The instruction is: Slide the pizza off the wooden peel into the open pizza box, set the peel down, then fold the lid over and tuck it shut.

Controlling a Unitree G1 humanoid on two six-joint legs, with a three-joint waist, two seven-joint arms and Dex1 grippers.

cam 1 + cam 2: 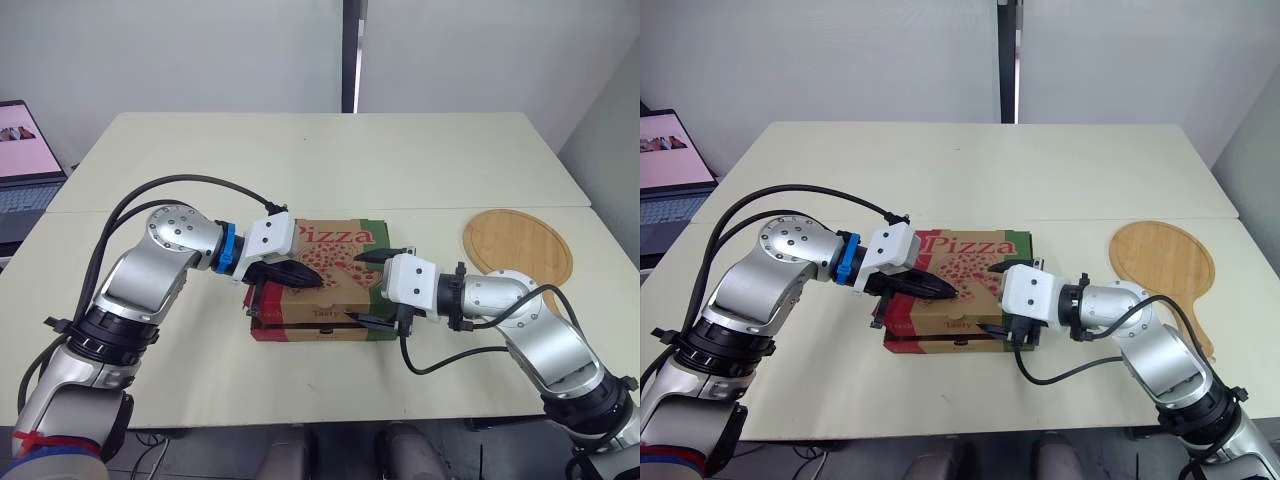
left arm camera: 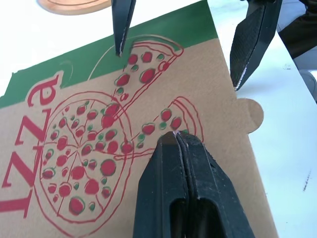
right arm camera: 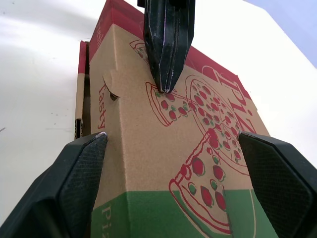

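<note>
The pizza box (image 1: 330, 265) lies near the table's front edge with its printed lid folded down. The lid's front flap (image 3: 101, 99) goes down inside the front of the base (image 1: 300, 333), which shows beneath it. My left gripper (image 1: 315, 280) is shut, its tips resting on the lid's pizza drawing (image 2: 177, 141). My right gripper (image 1: 368, 288) is open at the box's right end, one finger (image 1: 372, 257) over the lid and the other (image 1: 365, 320) by the front edge. The round wooden peel (image 1: 518, 245) lies flat on the table to the right, bare.
An open laptop (image 1: 25, 170) sits on a side table at the far left. The cream table (image 1: 330, 160) stretches wide behind the box. My right arm's cable (image 1: 470, 352) loops near the front edge.
</note>
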